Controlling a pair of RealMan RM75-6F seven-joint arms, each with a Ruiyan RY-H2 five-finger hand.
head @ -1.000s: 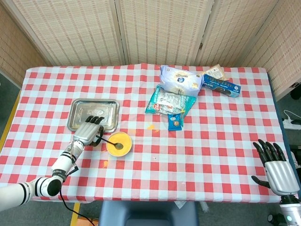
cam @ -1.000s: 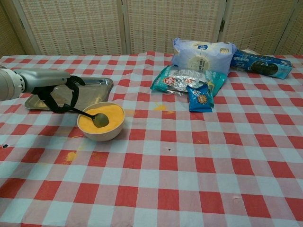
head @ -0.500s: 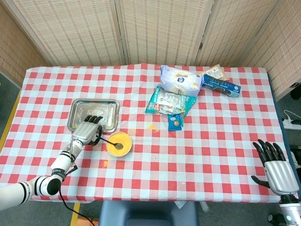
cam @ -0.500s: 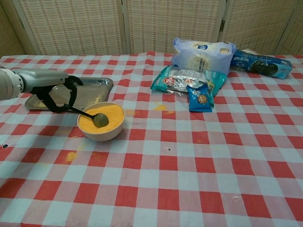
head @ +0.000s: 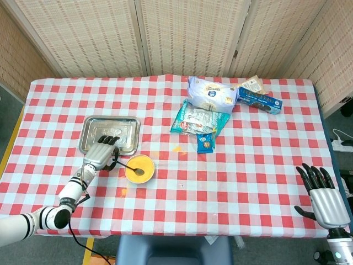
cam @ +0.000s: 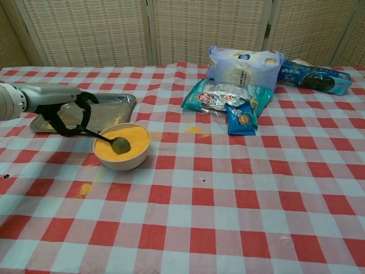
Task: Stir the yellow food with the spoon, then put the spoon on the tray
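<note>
A cream bowl of yellow food (cam: 121, 148) (head: 139, 168) stands on the checked cloth in front of the steel tray (cam: 111, 103) (head: 128, 128). A dark spoon (cam: 117, 144) (head: 138, 171) lies with its scoop in the food and its handle sloping up to the left. My left hand (cam: 69, 111) (head: 101, 154) curls its dark fingers around the end of that handle, just left of the bowl and in front of the tray. My right hand (head: 321, 192) hovers off the table's near right corner with its fingers spread, holding nothing.
Snack packets (cam: 223, 97) and a white bag (cam: 244, 65) lie at the back centre. A blue box (cam: 317, 77) sits at the back right. Yellow spills (cam: 84, 188) mark the cloth near the bowl.
My left hand has shifted slightly to the left along the handle. The spoon's scoop stays in the same place in the food. The right hand has not moved.
</note>
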